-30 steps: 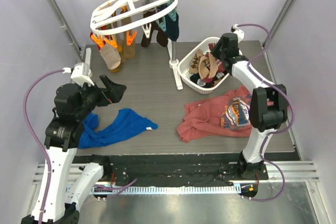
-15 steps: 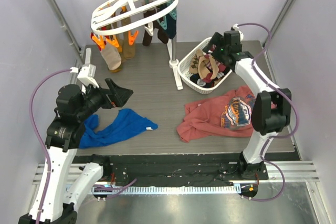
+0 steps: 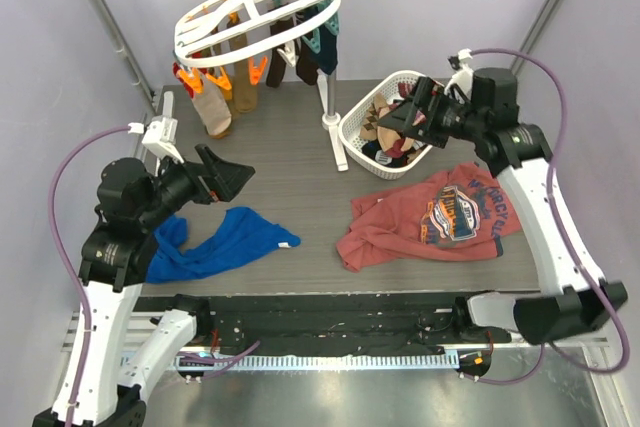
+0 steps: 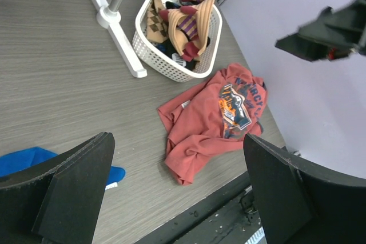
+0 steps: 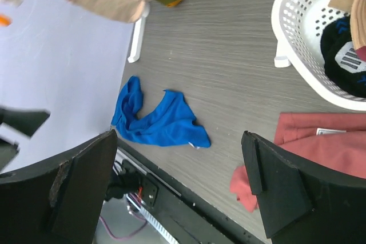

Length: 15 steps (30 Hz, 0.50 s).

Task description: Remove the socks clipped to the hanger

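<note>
Hanging from the hanger, socks well apart from spread left tool and spread right tool.

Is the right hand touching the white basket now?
Apart. The right wrist view shows the open right hand clear of the white basket, with the red shirt visible between them.

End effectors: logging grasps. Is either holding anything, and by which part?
Nothing held: left end effector and right end effector are both open and empty.

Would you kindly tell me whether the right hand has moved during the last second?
Yes: the right hand has swung back rightward, its wrist now beyond the right rim of the white lattice basket.
</note>
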Motion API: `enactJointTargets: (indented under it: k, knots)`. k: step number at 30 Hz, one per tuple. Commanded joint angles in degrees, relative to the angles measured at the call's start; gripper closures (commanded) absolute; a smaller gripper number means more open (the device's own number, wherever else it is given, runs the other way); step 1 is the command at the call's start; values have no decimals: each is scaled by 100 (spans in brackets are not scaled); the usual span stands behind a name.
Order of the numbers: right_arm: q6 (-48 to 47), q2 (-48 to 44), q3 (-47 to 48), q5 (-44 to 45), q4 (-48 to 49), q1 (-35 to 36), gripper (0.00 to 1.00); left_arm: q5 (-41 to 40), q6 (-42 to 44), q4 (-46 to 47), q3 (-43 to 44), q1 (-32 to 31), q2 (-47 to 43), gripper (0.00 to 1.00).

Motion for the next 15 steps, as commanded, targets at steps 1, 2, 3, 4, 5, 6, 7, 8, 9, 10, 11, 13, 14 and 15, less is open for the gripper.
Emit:
enactJointTargets:
  k: [1,2,3,4,5,6,7,8,9,10,11,13,14,15]
  knots:
    - [-428,-1102,-232,-340,-206,-8,0,178,-220,255,343,-16,-80,0]
    - [-419,-1270,-329,-314,-49,-8,0,160,-255,238,378,-16,-97,0]
    - [-323,-1619,-556,-296,48,-8,0,169,-282,194,430,-16,-106,0]
    - [-279,-1771,-645,-226,171,0,0,186,-291,167,457,-16,-115,0]
    - [-244,-1903,-785,-164,198,-8,0,247,-325,132,457,-16,-115,0]
    - [-200,-2148,-839,-77,216,-8,0,274,-335,132,440,-16,-150,0]
    - [-165,-2255,-883,-6,242,-8,0,318,-343,115,414,-16,-168,0]
    - [-156,-2369,-988,107,251,-8,0,327,-335,27,396,-16,-177,0]
    - [-121,-2466,-1050,178,269,0,0,301,-335,-17,378,-16,-185,0]
    - [-7,-2649,-1120,222,321,-8,0,283,-335,-70,370,-16,-177,0]
    - [11,-2738,-1225,197,365,-8,0,266,-361,-96,309,-16,-185,0]
    - [46,-2922,-1296,196,409,-8,0,327,-475,-62,229,-16,-194,0]
    - [47,-2985,-1331,196,409,0,0,379,-510,8,168,-16,-203,0]
    - [47,-3029,-1340,249,409,-8,0,406,-519,26,150,-16,-212,0]
